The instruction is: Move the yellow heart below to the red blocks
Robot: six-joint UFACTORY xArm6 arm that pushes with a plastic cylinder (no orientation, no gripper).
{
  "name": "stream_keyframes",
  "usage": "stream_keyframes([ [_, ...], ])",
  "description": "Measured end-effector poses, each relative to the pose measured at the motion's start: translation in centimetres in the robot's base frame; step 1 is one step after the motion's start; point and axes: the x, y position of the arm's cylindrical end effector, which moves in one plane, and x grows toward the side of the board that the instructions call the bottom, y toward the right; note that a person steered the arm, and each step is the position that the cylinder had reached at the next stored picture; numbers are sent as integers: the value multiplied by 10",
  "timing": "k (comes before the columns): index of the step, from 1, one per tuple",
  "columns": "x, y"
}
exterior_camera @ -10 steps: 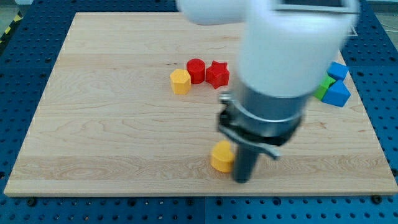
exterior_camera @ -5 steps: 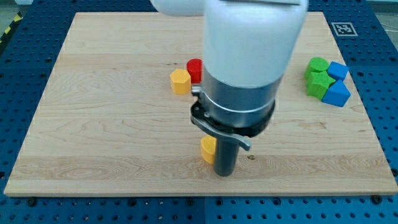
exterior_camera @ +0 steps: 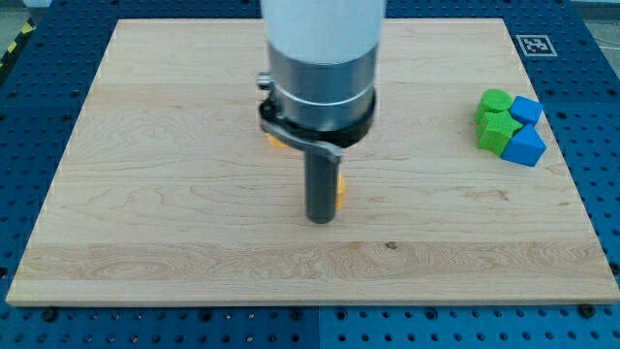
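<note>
touching yellow block (exterior_camera: 340, 189) at view's middle: my tip (exterior_camera: 320, 219); no fingers, no writing.

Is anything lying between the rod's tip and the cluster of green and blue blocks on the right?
Yes. In the camera view, the yellow block lies between my tip and the green and blue blocks.

We see a pale wooden board (exterior_camera: 145, 194) with fine grain on a blue perforated table (exterior_camera: 29, 116). At the right of the frame sit two green blocks (exterior_camera: 495, 121) and two blue blocks (exterior_camera: 526, 131). Our rod is dark grey, my tip (exterior_camera: 320, 220) beside a yellow sliver (exterior_camera: 340, 189); an orange-yellow block (exterior_camera: 275, 142) peeks out behind the white arm (exterior_camera: 320, 29).
</note>
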Motion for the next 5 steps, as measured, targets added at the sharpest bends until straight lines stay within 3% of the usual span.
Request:
stream_keyframes([
  [5,-57,1],
])
